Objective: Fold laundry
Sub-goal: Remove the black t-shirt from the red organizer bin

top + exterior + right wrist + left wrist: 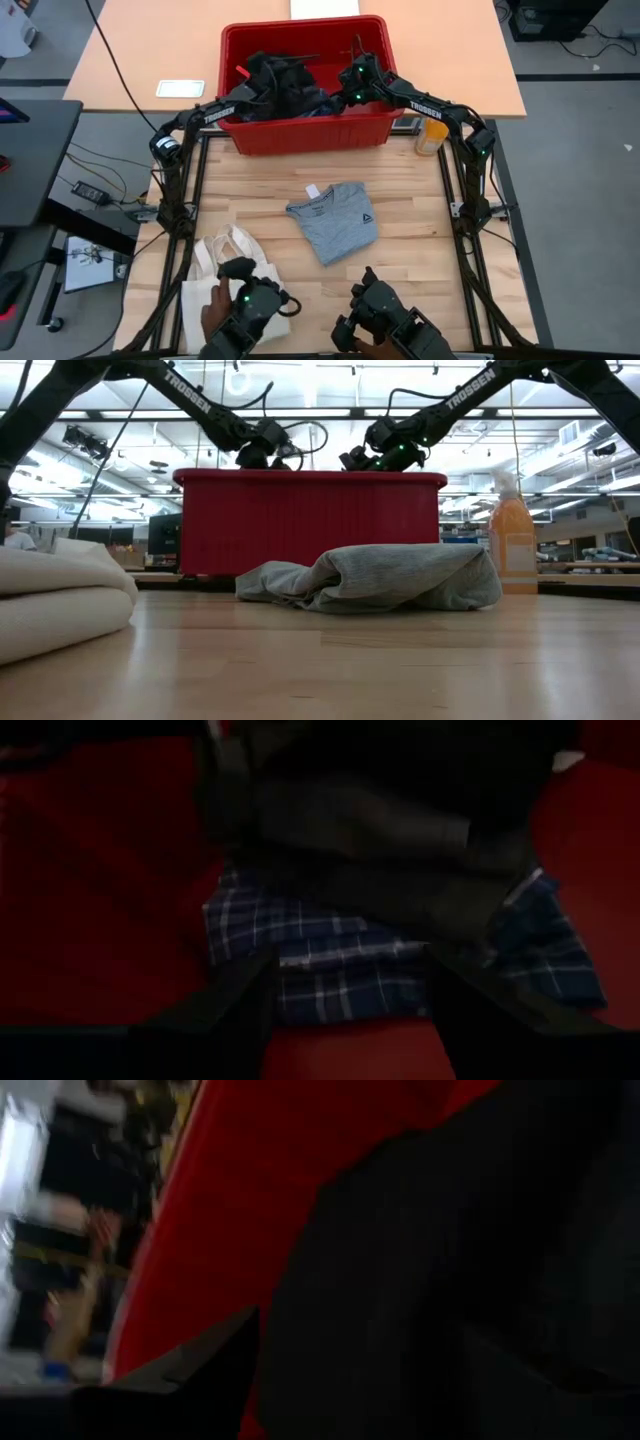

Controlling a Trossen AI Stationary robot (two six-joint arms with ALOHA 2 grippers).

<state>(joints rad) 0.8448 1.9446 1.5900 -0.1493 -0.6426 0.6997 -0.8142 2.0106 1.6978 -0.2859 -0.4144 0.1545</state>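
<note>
Left gripper (252,88) is down inside the red bin (300,135) at its left end, buried in the dark clothes (285,85). Its wrist cam is just black fabric against red wall, so I honestly can't tell if the fingers are closed on anything. Further along the bin, the right gripper (352,78) hangs over the right part of the same pile. Its two fingers (225,1010) look only partly open with cloth between them, and right under them you can see the blue-and-white plaid piece (330,955) lying on the bin floor, half covered by a charcoal garment (370,850).

Out on the wooden table (400,260), the cream tote bag (225,265) sits near the front left. The light grey top (333,225) lies loosely folded around the middle of the table, well clear of the bin, small dark mark facing up. An orange bottle (431,133) stands just beside the bin's right corner.
</note>
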